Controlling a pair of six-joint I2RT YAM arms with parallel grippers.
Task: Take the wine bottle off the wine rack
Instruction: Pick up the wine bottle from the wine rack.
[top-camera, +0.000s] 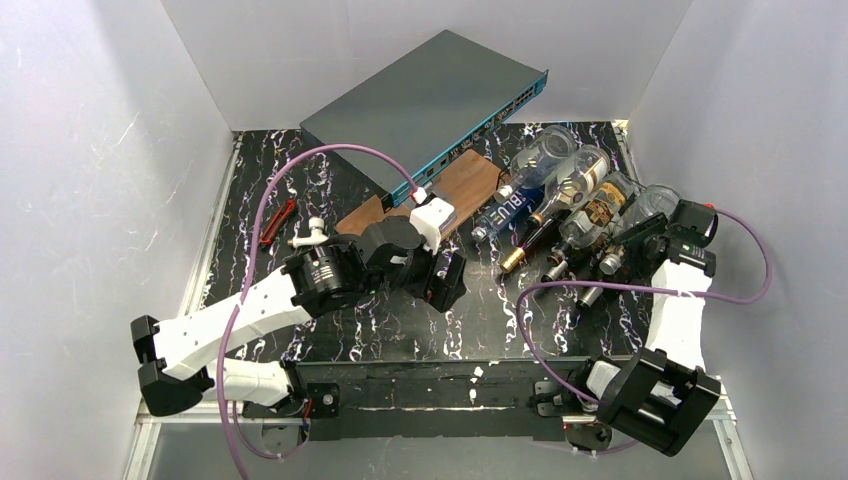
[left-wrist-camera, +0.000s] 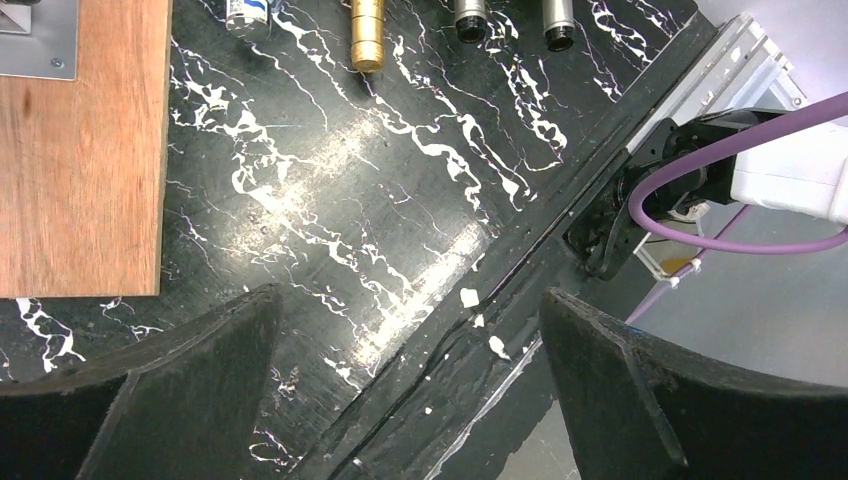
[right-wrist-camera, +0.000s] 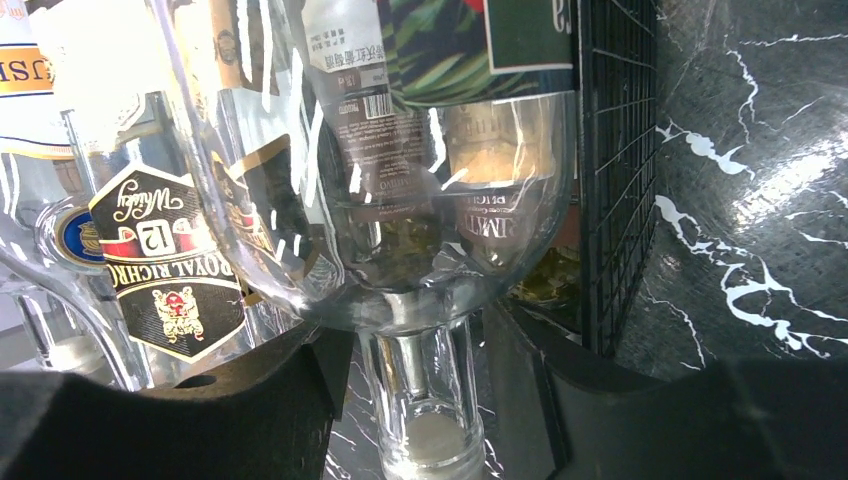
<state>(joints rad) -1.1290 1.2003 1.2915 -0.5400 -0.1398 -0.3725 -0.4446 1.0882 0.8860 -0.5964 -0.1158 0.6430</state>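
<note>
**Right arm.** The right gripper (right-wrist-camera: 415, 340) straddles the neck of a clear wine bottle (right-wrist-camera: 400, 200). Its jaws sit close on either side of the glass, but whether they actually grip it cannot be told. The bottle lies on the wine rack (right-wrist-camera: 615, 150), just beside the black grid end and next to other labelled bottles (right-wrist-camera: 160, 250).

**Left arm.** The left gripper (left-wrist-camera: 410, 390) hangs wide open and empty above the black marbled table (left-wrist-camera: 350, 200).

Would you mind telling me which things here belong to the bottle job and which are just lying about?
For the job: clear wine bottle; wire wine rack; right gripper, jaws either side of that bottle's neck.
Lying about: other bottles; grey network switch; wooden board; small red item; left gripper, open.
</note>
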